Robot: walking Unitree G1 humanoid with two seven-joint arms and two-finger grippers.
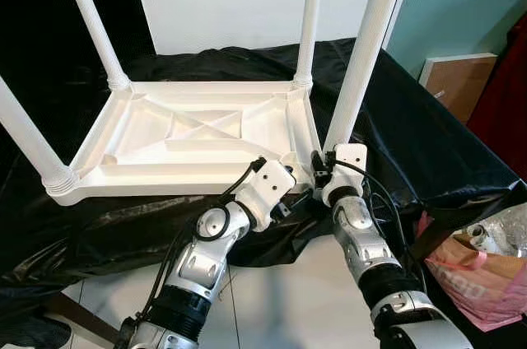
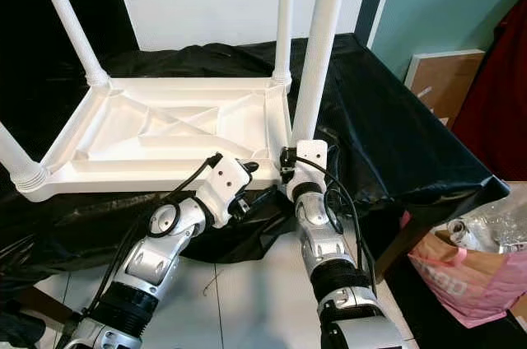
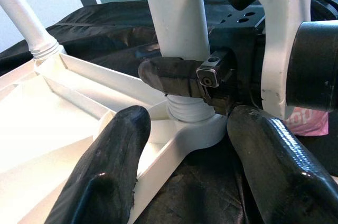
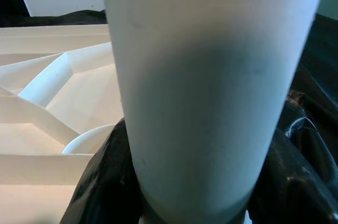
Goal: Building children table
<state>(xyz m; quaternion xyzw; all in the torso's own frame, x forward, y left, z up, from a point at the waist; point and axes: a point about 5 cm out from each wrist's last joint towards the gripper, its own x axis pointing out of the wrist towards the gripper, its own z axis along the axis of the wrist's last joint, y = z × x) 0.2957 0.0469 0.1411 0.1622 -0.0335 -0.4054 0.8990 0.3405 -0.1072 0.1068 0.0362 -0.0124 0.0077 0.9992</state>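
Tabletop (image 1: 189, 139) lies upside down on black sheeting (image 1: 428, 143). Right end effector (image 3: 182, 78) clamps the near leg (image 1: 366, 44) by its base. Left end effector (image 3: 185, 150) hovers open just beside that corner.

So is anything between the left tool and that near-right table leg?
Only the right tool, already clamped round the table leg just above its threaded socket. The left tool sits open in front of that corner, with no other visible obstruction.

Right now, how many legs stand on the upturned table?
4: far left leg, far right leg, near left leg, near right leg clasped by the right gripper.
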